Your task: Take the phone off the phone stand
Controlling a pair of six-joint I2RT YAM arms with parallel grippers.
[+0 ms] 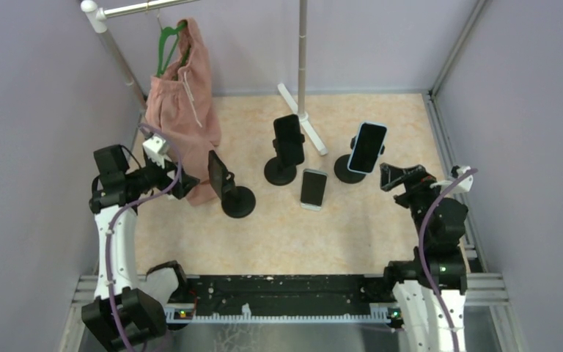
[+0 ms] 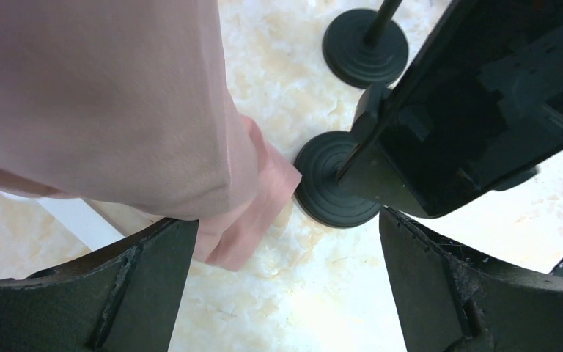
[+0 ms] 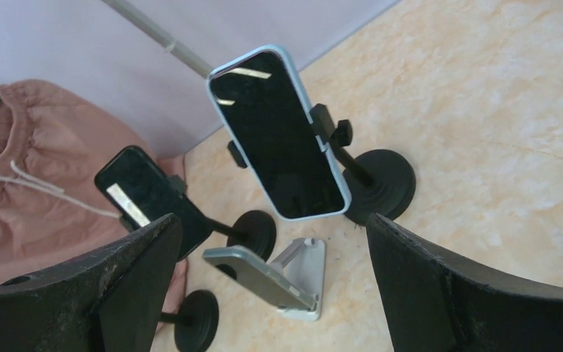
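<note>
Several phones stand on the table. A black phone (image 1: pixel 218 174) sits on a black round-base stand (image 1: pixel 238 202) at the left; in the left wrist view it (image 2: pixel 484 103) is close above my right finger. My left gripper (image 1: pixel 189 183) (image 2: pixel 286 293) is open and empty, just left of it. A black phone (image 1: pixel 289 138), a grey phone (image 1: pixel 314 188) on a white stand (image 3: pixel 304 282), and a blue-cased phone (image 1: pixel 367 147) (image 3: pixel 278 132) stand further right. My right gripper (image 1: pixel 390 176) (image 3: pixel 271 293) is open and empty, just right of the blue-cased phone.
Pink shorts (image 1: pixel 182 110) hang on a green hanger (image 1: pixel 167 44) from a rack at the back left and touch the table beside my left gripper (image 2: pixel 117 95). The rack's upright pole (image 1: pixel 302 59) and foot stand behind the phones. Grey walls close in both sides.
</note>
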